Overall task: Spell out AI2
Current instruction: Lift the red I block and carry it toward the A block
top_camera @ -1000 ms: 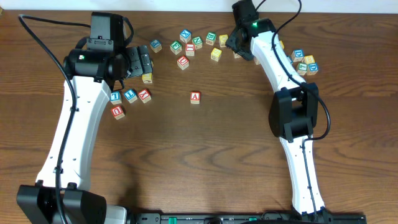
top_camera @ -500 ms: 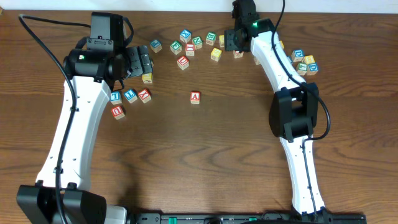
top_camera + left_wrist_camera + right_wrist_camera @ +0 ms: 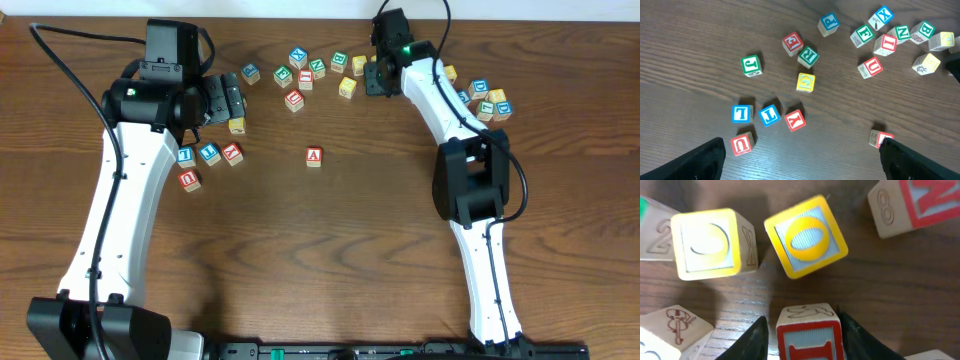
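Observation:
My right gripper (image 3: pixel 377 76) is down among the cubes at the back of the table. Its jaws press both sides of a red-framed cube with a red I (image 3: pixel 810 335), which still rests on the wood. The red A cube (image 3: pixel 314 155) stands alone mid-table, and its edge (image 3: pixel 879 138) peeks past a finger in the left wrist view. My left gripper (image 3: pixel 228 102) hovers open and empty (image 3: pixel 805 170) above the left group of cubes. I cannot pick out a blue 2 in any view.
A yellow O cube (image 3: pixel 806 236) and a yellow C cube (image 3: pixel 707 242) sit just beyond the gripped cube. Blue L (image 3: pixel 742 113), blue I (image 3: pixel 770 115), red Y (image 3: pixel 795 120) and red U (image 3: pixel 742 144) lie under the left gripper. Several more cubes cluster at the back (image 3: pixel 300 68) and far right (image 3: pixel 490 100).
The right gripper has lowered slightly and turned. Its jaws have narrowed onto the red I cube. The left arm and the A cube have not moved.

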